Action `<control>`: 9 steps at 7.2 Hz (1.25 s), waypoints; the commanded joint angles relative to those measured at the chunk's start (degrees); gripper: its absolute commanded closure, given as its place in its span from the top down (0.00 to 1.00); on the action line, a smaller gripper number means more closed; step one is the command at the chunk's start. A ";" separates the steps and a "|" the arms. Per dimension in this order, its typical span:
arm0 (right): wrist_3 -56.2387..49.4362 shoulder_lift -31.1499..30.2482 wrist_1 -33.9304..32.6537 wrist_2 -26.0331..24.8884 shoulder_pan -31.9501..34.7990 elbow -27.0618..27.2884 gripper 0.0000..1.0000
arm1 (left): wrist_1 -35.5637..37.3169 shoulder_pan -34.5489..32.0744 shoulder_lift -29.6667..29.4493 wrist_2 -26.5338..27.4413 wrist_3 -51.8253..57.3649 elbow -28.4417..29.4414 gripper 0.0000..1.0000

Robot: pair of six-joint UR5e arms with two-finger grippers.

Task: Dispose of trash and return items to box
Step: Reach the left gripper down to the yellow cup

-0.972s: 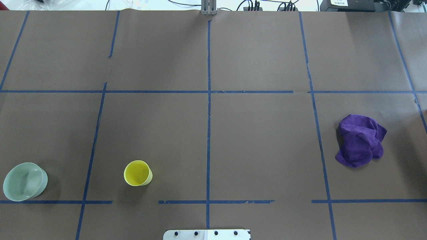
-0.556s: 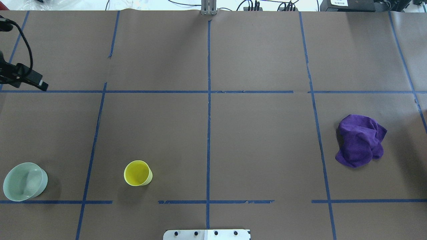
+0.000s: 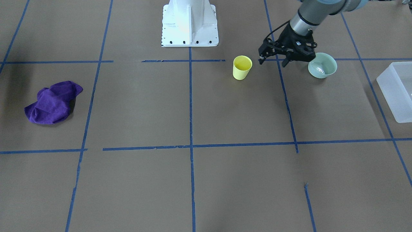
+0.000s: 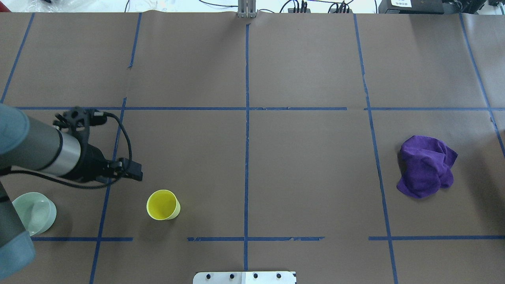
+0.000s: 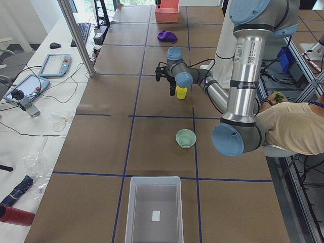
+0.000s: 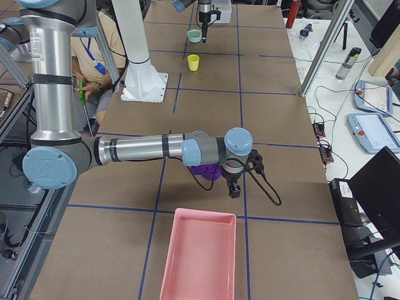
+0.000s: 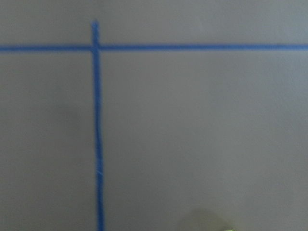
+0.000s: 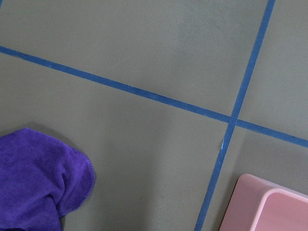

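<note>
The yellow cup (image 4: 162, 205) stands upright on the brown table, also seen in the front view (image 3: 242, 67). The mint-green bowl (image 4: 35, 215) sits to its left, partly covered by my left arm. My left gripper (image 3: 272, 61) hangs open and empty above the table between cup and bowl, closer to the cup; from overhead it shows from above (image 4: 100, 167). The frosted box (image 3: 397, 93) stands at the table's left end, empty (image 5: 154, 210). My right gripper (image 6: 232, 182) hovers beside a purple cloth (image 4: 426, 165); it is open.
A pink tray (image 6: 197, 256) lies at the table's right end, near the purple cloth; its corner shows in the right wrist view (image 8: 269, 207). The white robot base (image 3: 190, 22) stands at the table's near edge. Blue tape lines cross the brown paper.
My left arm has come into the overhead view from the left and moved towards the cup. It now covers part of the bowl. Cup, bowl and cloth have not moved.
</note>
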 commanded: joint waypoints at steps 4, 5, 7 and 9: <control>-0.03 -0.05 0.04 0.53 -0.02 0.04 1.00 | 4.87 10.56 -1.12 7.96 -10.91 1.43 1.00; -0.03 -0.05 0.04 0.54 -0.02 0.04 1.00 | 4.87 10.56 -2.00 7.88 -10.91 1.95 1.00; -0.03 -0.05 0.04 0.54 -0.02 -0.04 1.00 | 4.87 10.12 -2.97 7.88 -10.82 1.96 1.00; -0.03 -0.05 -0.05 0.54 0.07 -0.04 1.00 | 4.70 10.29 -3.41 7.97 -10.39 3.79 0.99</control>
